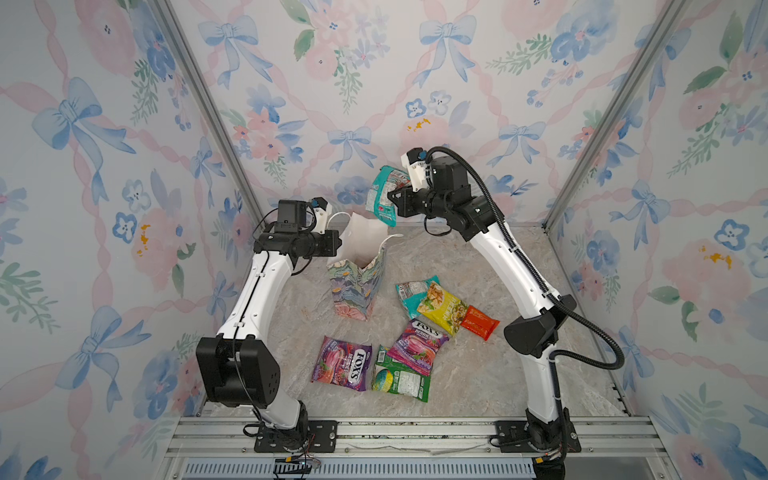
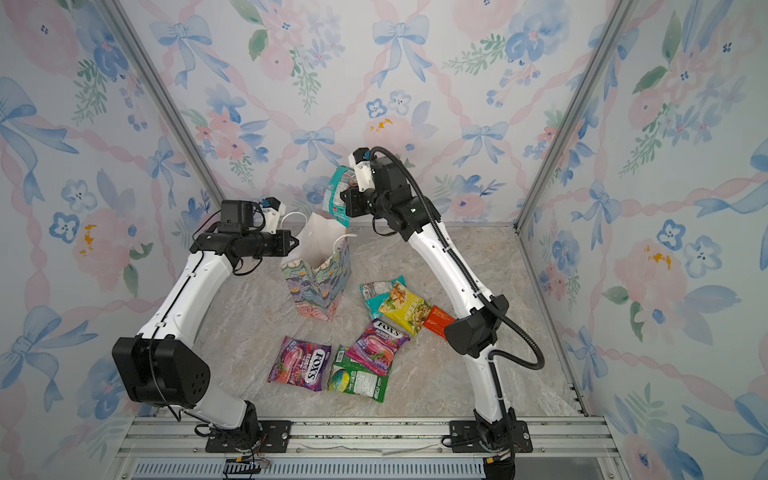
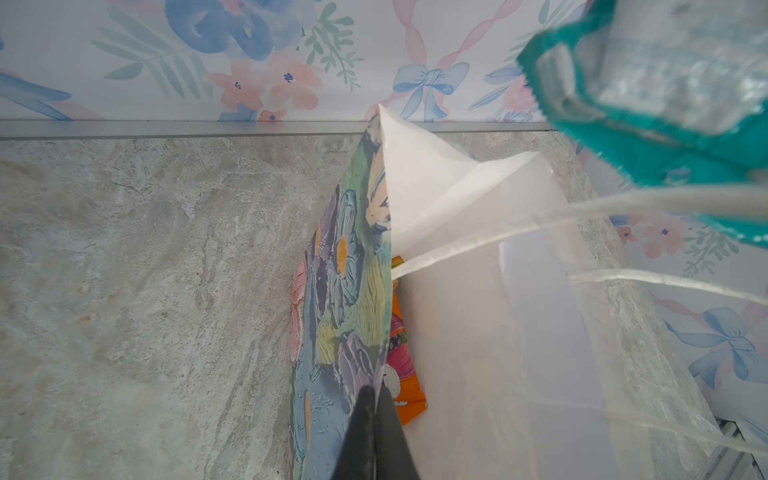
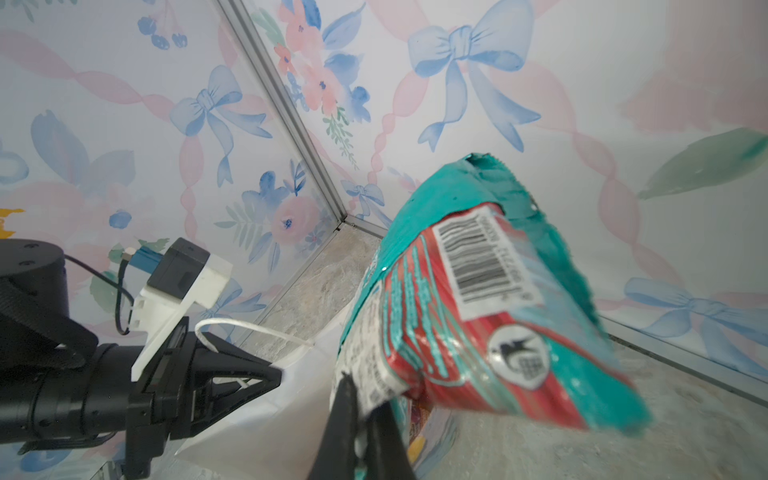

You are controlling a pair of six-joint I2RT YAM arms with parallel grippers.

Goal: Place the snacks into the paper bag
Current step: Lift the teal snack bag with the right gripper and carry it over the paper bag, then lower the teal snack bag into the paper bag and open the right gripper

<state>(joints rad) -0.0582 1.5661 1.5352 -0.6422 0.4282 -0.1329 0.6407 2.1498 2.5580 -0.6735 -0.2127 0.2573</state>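
Observation:
The paper bag (image 1: 357, 286) (image 2: 318, 286) stands upright near the back of the table, mouth open. My left gripper (image 1: 338, 245) (image 3: 376, 392) is shut on its printed side wall (image 3: 345, 291) at the rim. An orange packet (image 3: 405, 374) lies inside. My right gripper (image 1: 392, 195) (image 4: 361, 395) is shut on a teal packet (image 1: 382, 195) (image 4: 478, 299), which hangs over the bag's far edge. On the table lie a teal pack (image 1: 411, 291), a yellow one (image 1: 442, 307), a red-orange one (image 1: 480, 322), two purple FOX'S bags (image 1: 417, 343) (image 1: 343, 365) and a green pack (image 1: 401, 378).
Flowered walls close in the back and both sides, with metal posts in the corners. An aluminium rail (image 1: 395, 432) carrying both arm bases runs along the front. The bag's white cord handles (image 3: 623, 208) hang loose over its mouth.

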